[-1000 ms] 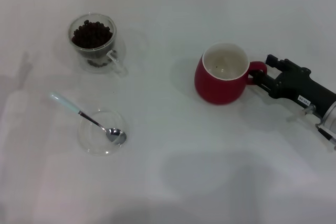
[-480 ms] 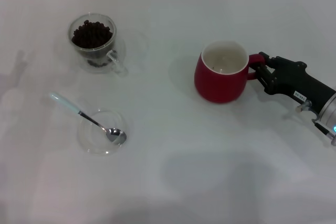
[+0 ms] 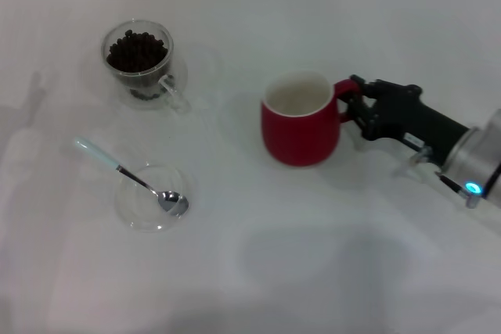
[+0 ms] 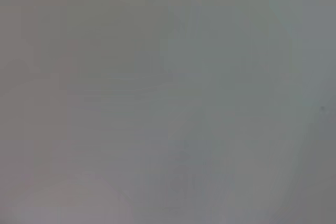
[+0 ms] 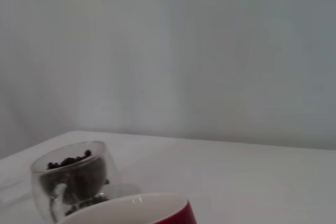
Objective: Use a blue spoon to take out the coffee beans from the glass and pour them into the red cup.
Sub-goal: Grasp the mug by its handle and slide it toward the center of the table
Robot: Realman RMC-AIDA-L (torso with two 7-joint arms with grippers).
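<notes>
A white table (image 3: 329, 271) fills the head view. At the upper left of the frame stands the glass (image 3: 141, 64), clear and double-walled, its handle pointing toward the lower right. The beans (image 3: 137, 50), dark and heaped, fill it near to the rim. Below it, at the lower left of the frame, sits a shallow clear dish (image 3: 150, 197). The spoon (image 3: 129, 176) lies tilted across the dish, its shiny bowl resting inside at the lower right and its pale blue handle reaching out over the rim toward the upper left. Right of centre stands the cup (image 3: 299, 119), red outside and cream inside, upright, with its loop handle pointing right. The right gripper (image 3: 354, 107) comes in from the right edge of the frame, a black body on a silver wrist with a small blue light, and its fingers are closed around the cup's handle. The left gripper does not appear in the head view, and the left wrist view shows only a plain grey field. In the right wrist view, the cup's rim sits at the bottom edge, with the glass of beans beyond it at the lower left.
</notes>
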